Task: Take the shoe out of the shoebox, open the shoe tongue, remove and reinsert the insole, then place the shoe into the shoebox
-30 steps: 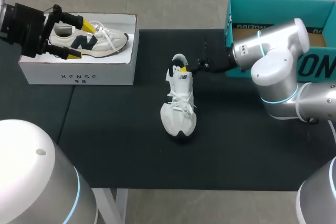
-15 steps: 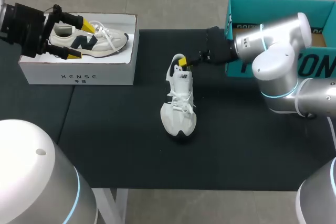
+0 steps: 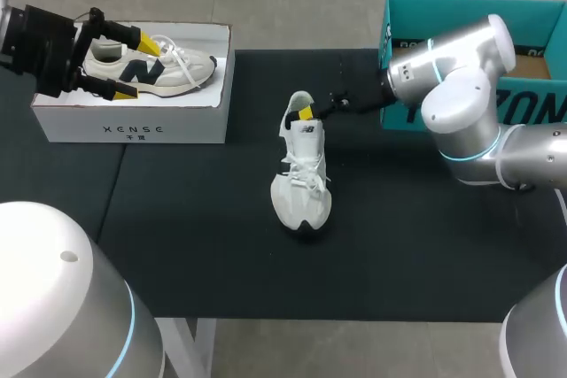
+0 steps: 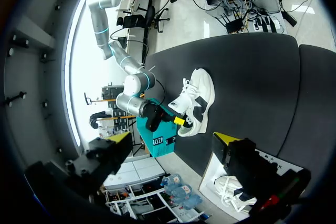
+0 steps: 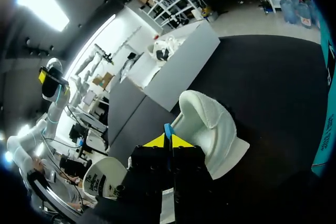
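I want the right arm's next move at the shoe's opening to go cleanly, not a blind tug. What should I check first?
1. Shoe out of its box, standing on its sole on the black mat: ok.
2. Right gripper at the shoe's heel opening: ok.
3. Right gripper has a grip: tips pressed on a thin blue sliver: ok.
4. That sliver is the insole: cannot tell.
5. Tongue pulled open: cannot tell.
6. Left gripper away from the shoe, open over the white shoebox: ok.
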Action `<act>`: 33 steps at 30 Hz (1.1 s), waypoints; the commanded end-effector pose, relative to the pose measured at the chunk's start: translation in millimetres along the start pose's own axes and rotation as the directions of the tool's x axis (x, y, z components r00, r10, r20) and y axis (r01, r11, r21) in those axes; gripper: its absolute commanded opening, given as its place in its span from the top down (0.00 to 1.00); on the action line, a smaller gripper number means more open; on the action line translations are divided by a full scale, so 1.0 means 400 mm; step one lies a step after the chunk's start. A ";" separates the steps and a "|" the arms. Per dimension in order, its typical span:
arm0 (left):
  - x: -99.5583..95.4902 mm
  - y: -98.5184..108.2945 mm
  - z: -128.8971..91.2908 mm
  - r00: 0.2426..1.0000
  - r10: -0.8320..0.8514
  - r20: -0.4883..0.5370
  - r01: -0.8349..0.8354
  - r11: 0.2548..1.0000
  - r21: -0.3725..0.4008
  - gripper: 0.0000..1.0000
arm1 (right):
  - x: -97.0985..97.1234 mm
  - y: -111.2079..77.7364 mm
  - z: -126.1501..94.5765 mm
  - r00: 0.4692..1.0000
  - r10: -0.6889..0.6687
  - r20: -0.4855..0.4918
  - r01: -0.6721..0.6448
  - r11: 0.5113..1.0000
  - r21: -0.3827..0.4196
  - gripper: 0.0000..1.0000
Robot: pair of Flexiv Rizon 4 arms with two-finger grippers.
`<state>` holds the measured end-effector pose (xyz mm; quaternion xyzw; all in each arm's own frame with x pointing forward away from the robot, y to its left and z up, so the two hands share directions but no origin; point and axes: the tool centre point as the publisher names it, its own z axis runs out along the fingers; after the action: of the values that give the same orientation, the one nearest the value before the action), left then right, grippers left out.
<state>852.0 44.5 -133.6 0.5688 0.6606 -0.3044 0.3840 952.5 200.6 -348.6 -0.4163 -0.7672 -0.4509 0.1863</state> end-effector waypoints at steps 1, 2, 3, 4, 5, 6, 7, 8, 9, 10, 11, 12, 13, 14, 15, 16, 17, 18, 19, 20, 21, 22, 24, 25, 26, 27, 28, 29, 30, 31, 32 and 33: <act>0.000 0.000 0.000 1.000 0.001 -0.003 -0.001 1.000 0.000 0.00 | 0.004 -0.003 0.006 1.000 0.005 0.016 -0.006 0.999 0.042 1.00; 0.000 0.000 0.000 1.000 0.001 -0.003 -0.001 1.000 0.000 0.00 | 0.004 -0.004 0.006 1.000 0.007 0.021 -0.008 0.999 0.038 1.00; 0.000 0.000 0.000 1.000 0.001 -0.003 -0.001 1.000 0.000 0.00 | 0.006 -0.004 0.003 0.999 0.004 0.038 -0.005 0.999 0.034 1.00; 0.000 0.000 0.000 1.000 0.001 -0.003 -0.001 1.000 0.000 0.00 | 0.007 -0.004 0.000 0.999 0.007 0.048 -0.009 1.000 0.029 0.73; 0.000 0.000 0.000 1.000 0.001 -0.003 -0.001 1.000 0.000 0.00 | 0.007 -0.004 -0.002 0.999 0.015 0.050 -0.016 1.000 0.019 0.25; 0.000 0.000 0.000 1.000 0.001 -0.003 -0.001 1.000 0.000 0.00 | 0.008 -0.003 -0.004 0.998 0.010 0.061 -0.011 1.000 0.016 0.00; 0.000 0.000 0.000 1.000 0.001 -0.003 -0.001 1.000 0.000 0.00 | 0.011 -0.003 -0.007 0.997 0.008 0.070 -0.009 1.000 0.014 0.00; 0.000 0.000 0.000 1.000 0.001 -0.003 -0.001 1.000 0.000 0.00 | 0.015 -0.004 -0.010 0.997 0.009 0.074 -0.010 1.000 0.011 0.00; 0.000 0.000 0.000 1.000 0.001 -0.003 -0.001 1.000 0.000 0.00 | 0.022 -0.007 -0.013 0.997 0.016 0.080 -0.017 1.000 0.009 0.00; 0.000 0.000 0.000 1.000 0.001 -0.003 -0.001 1.000 0.000 0.00 | 0.025 -0.009 -0.014 0.996 0.019 0.086 -0.020 1.000 0.010 0.00; 0.000 0.000 0.000 1.000 0.001 -0.003 -0.001 1.000 0.000 0.00 | 0.027 -0.010 -0.015 0.995 0.023 0.094 -0.024 1.000 0.010 0.00; 0.000 0.000 0.000 1.000 0.001 -0.003 -0.001 1.000 0.000 0.00 | 0.028 -0.011 -0.016 0.994 0.027 0.102 -0.028 0.999 0.015 0.00; 0.000 0.000 0.000 1.000 0.001 -0.003 -0.001 1.000 0.000 0.00 | 0.030 -0.012 -0.016 0.994 0.031 0.108 -0.034 0.999 0.025 0.00; 0.000 0.000 0.000 1.000 0.001 -0.003 -0.001 1.000 0.000 0.00 | 0.031 -0.013 -0.016 0.993 0.028 0.115 -0.033 0.999 0.036 0.00; 0.000 0.000 0.000 1.000 0.001 -0.003 -0.001 1.000 0.000 0.00 | 0.031 -0.014 -0.015 0.992 0.023 0.124 -0.028 0.999 0.047 0.00; 0.000 0.000 0.000 1.000 0.001 -0.003 -0.001 1.000 0.000 0.00 | 0.030 -0.014 -0.015 0.991 0.024 0.130 -0.031 0.998 0.049 0.00; 0.000 0.000 0.000 1.000 0.001 -0.003 -0.001 1.000 0.000 0.00 | 0.029 -0.015 -0.015 0.992 0.030 0.126 -0.036 0.998 0.045 0.00; 0.000 0.000 0.000 1.000 0.001 -0.003 -0.001 1.000 0.000 0.00 | 0.028 -0.014 -0.013 0.992 0.031 0.122 -0.038 0.998 0.049 0.00; 0.000 0.000 0.000 1.000 0.001 -0.003 -0.001 1.000 0.000 0.00 | 0.029 -0.013 -0.008 0.992 0.025 0.121 -0.033 0.998 0.060 0.00; 0.000 0.000 0.000 1.000 0.001 -0.003 -0.001 1.000 0.000 0.00 | 0.029 -0.012 -0.002 0.993 0.021 0.117 -0.029 0.997 0.069 0.00; 0.000 0.000 0.000 1.000 0.001 -0.003 -0.001 1.000 0.000 0.00 | 0.031 -0.010 0.005 0.993 0.017 0.116 -0.026 0.997 0.077 0.00; 0.000 0.000 0.000 1.000 0.001 -0.003 -0.001 1.000 0.000 0.00 | 0.030 -0.009 0.008 0.993 0.014 0.119 -0.023 0.997 0.079 0.27; 0.000 0.000 0.000 1.000 0.001 -0.003 -0.001 1.000 0.000 0.00 | 0.030 -0.002 0.013 0.992 0.010 0.124 -0.020 0.997 0.079 1.00; 0.000 0.000 0.000 1.000 0.001 -0.003 -0.001 1.000 0.000 0.00 | 0.031 -0.001 0.013 0.992 0.010 0.125 -0.020 0.997 0.079 1.00; 0.000 0.000 0.000 1.000 0.001 -0.003 -0.001 1.000 0.000 0.00 | 0.032 0.002 0.014 0.992 0.010 0.127 -0.020 0.997 0.080 1.00; 0.000 0.000 0.000 1.000 0.001 -0.003 -0.001 1.000 0.000 0.00 | 0.035 0.005 0.014 0.991 0.005 0.130 -0.016 0.996 0.084 1.00; 0.000 0.000 0.000 1.000 0.001 -0.003 -0.001 1.000 0.000 0.00 | 0.037 0.006 0.014 0.992 0.004 0.130 -0.016 0.996 0.085 1.00; 0.000 0.000 0.000 1.000 0.001 -0.003 -0.001 1.000 0.000 0.00 | 0.039 0.008 0.014 0.992 0.004 0.129 -0.015 0.996 0.086 1.00; 0.000 0.000 0.000 1.000 0.001 -0.003 -0.001 1.000 0.000 0.00 | 0.040 0.008 0.014 0.992 0.002 0.125 -0.013 0.996 0.088 1.00; 0.000 0.000 0.000 1.000 0.001 -0.003 -0.001 1.000 0.000 0.00 | 0.041 0.008 0.015 0.992 0.001 0.124 -0.012 0.996 0.089 1.00; 0.000 0.000 0.000 1.000 0.001 -0.003 -0.001 1.000 0.000 0.00 | 0.041 0.007 0.016 0.993 0.007 0.122 -0.018 0.996 0.086 1.00; 0.000 0.000 0.000 1.000 0.001 -0.003 -0.001 1.000 0.000 0.00 | 0.041 0.005 0.017 0.993 0.010 0.120 -0.020 0.996 0.085 1.00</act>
<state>852.0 44.5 -133.6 0.5688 0.6606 -0.3044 0.3840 945.0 213.1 -339.0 -0.4391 -0.7929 -0.3906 0.1609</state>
